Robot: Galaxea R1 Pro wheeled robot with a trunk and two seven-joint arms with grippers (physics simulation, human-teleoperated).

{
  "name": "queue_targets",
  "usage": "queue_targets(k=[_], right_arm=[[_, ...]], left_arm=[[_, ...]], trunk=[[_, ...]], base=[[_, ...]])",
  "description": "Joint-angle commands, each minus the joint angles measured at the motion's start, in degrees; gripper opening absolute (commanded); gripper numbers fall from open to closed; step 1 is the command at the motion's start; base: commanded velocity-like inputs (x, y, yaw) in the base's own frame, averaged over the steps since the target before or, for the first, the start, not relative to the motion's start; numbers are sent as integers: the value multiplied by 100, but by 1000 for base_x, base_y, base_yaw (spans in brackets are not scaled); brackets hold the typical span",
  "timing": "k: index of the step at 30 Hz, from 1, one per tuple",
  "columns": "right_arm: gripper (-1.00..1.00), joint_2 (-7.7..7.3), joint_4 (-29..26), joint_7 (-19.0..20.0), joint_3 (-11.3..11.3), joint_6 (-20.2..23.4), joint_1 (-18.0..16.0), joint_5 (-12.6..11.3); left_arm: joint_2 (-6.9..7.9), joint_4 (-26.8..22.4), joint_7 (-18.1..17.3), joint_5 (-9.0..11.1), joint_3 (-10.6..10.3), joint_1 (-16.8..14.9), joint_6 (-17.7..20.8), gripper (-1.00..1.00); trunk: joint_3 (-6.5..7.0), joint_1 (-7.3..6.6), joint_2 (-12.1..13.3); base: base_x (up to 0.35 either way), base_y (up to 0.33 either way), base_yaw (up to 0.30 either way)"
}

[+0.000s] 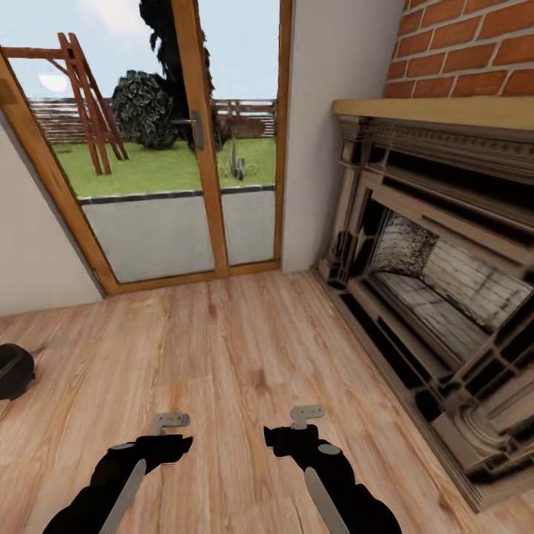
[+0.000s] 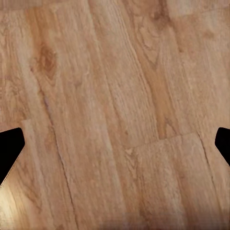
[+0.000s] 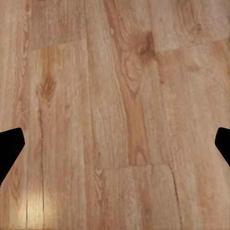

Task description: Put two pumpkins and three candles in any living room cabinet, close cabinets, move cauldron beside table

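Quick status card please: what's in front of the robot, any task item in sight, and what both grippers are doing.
ahead: glass patio door with wooden frame, garden beyond
right side: fireplace under a brick column
floor: light wood planks
task item: cauldron on the floor at the head view's left edge, partly cut off
left gripper: open, empty, over bare floor
right gripper: open, empty, over bare floor

Both arms low, reaching forward side by side; left hand (image 1: 169,423) and right hand (image 1: 306,415) empty, fingers spread wide apart.
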Motion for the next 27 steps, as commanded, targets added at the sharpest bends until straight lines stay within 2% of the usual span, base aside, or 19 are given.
queue_targets(k=[1,4,9,19,27], right_arm=[[100,0,-9,-58,10,14,-4,-60],[100,2,-10,-61,11,19,-4,-57],[100,6,-16,-77,30,36,-4,-55],[100,7,-34,-86,33,25,-4,-10],[100,7,-35,-113,36,23,-4,4]], left_arm=[[5,-4,51,57,49,-4,20,100],[5,-2,52,46,280,-2,21,100],[4,-1,52,27,413,-4,23,100],[5,-1,52,32,437,-4,21,100],[-2,18,52,37,437,-4,8,100]], trunk=[[-5,3,-3],[-5,3,-3],[-5,3,-3],[-5,3,-3],[-5,3,-3]], base=[[336,0,168],[336,0,223],[336,0,131],[336,0,22],[336,0,225]])
